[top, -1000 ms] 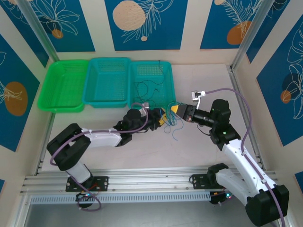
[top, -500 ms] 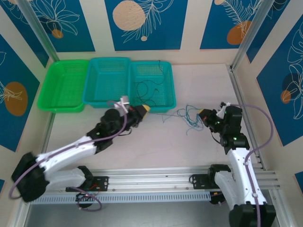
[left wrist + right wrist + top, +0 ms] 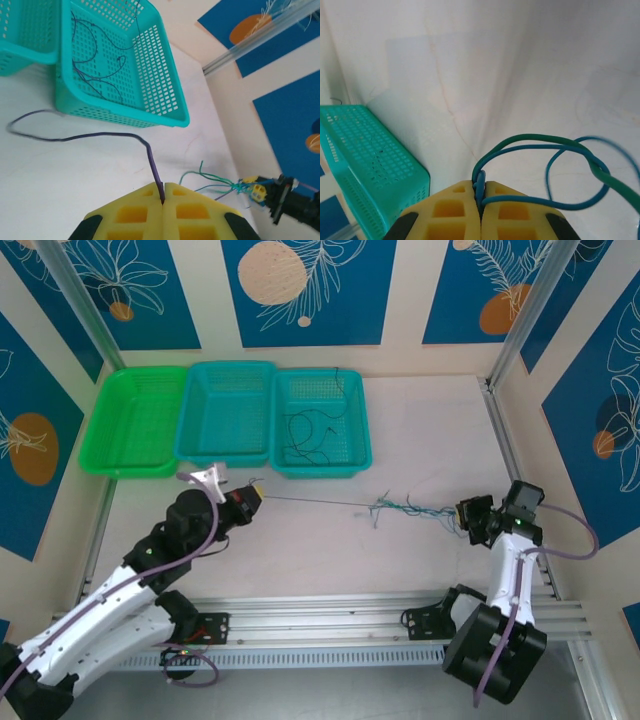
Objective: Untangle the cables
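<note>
A tangle of teal-blue and green cables [image 3: 392,506] is held up between my grippers, in front and to the right of the right-hand basket. A dark cable [image 3: 310,501] runs taut from the tangle to my left gripper [image 3: 256,493], which is shut on its end. In the left wrist view the yellow fingers [image 3: 135,210] pinch that dark cable [image 3: 100,135], and its free end loops away to the left. My right gripper [image 3: 468,517] is shut on the blue and green cables [image 3: 540,147], pinched between its pads [image 3: 450,210]. More dark cables [image 3: 312,430] lie in the right teal basket [image 3: 355,430].
Three baskets stand in a row at the back: green [image 3: 120,455], teal [image 3: 195,410] and the teal one with cables. The same basket [image 3: 170,95] appears in the left wrist view and also in the right wrist view [image 3: 395,170]. A metal post [image 3: 498,440] edges the right side.
The grippers have drawn apart, the left toward the near left and the right toward the right edge. The bunched cables between them are now stretched into a line.
</note>
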Robot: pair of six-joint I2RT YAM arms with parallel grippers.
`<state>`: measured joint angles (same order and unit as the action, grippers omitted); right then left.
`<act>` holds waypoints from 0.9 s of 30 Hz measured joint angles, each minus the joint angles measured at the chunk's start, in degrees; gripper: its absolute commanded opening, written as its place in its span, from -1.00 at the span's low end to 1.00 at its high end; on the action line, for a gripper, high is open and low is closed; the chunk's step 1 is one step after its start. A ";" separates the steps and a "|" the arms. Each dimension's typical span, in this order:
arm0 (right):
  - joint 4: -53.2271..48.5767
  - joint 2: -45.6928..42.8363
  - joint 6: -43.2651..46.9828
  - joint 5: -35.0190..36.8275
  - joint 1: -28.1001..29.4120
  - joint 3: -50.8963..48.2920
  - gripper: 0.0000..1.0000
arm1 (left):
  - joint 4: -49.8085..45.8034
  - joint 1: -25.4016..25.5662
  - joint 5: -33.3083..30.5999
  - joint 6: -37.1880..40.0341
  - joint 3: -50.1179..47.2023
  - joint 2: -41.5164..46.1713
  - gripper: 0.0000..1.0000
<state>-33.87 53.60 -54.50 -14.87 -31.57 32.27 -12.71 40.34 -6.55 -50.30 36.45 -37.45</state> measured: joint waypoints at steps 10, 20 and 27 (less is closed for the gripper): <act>3.87 3.13 -1.18 10.99 -7.89 1.64 -1.00 | -13.22 -1.99 -20.76 12.70 7.91 8.63 -1.00; 7.76 5.51 2.95 12.11 6.56 2.45 -1.00 | -11.56 -2.08 -11.98 22.84 6.80 6.62 -1.00; 7.50 4.04 3.28 13.38 20.87 2.23 -1.00 | -6.51 -1.97 5.16 25.40 6.54 -1.77 -1.00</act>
<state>-26.37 57.65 -51.22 -1.50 -10.70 34.50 -19.22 38.37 -1.39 -24.91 42.98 -39.22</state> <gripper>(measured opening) 0.066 0.043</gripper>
